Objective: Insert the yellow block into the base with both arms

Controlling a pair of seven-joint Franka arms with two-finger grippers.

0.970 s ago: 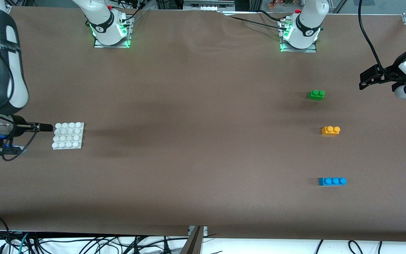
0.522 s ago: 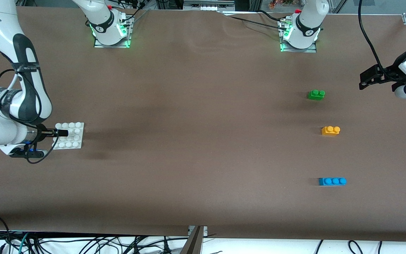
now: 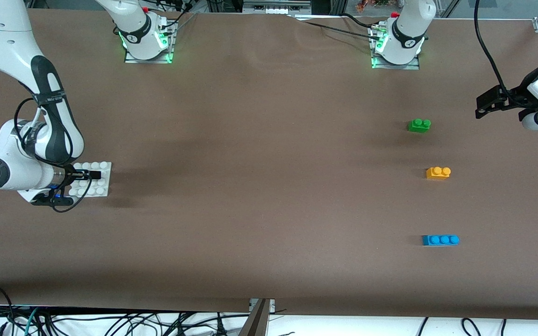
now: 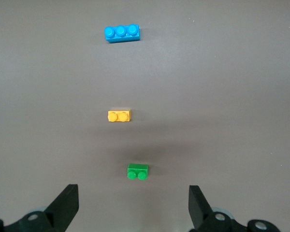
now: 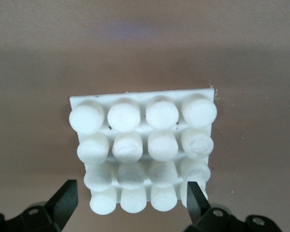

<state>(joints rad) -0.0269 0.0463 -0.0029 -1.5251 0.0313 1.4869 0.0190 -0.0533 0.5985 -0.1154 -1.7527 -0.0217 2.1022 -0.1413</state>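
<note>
front view: the right gripper [image 3: 92,175] is hanging over the base [image 3: 103,179] at the right arm's end of the tabletop [image 3: 259,186], probably lining up to pin or grasp it. the left gripper [image 3: 484,106] is waiting above the left arm's end. the yellow block [image 3: 438,172] is lying untouched between the green brick [image 3: 419,125] and the blue brick [image 3: 440,240], nearer the camera than the green one.

left wrist view: the gripper's jaws are standing wide apart, empty, above the three bricks.

right wrist view: its jaws are spread on either side of the base's edge, not yet gripping. no writing is readable anywhere.
</note>
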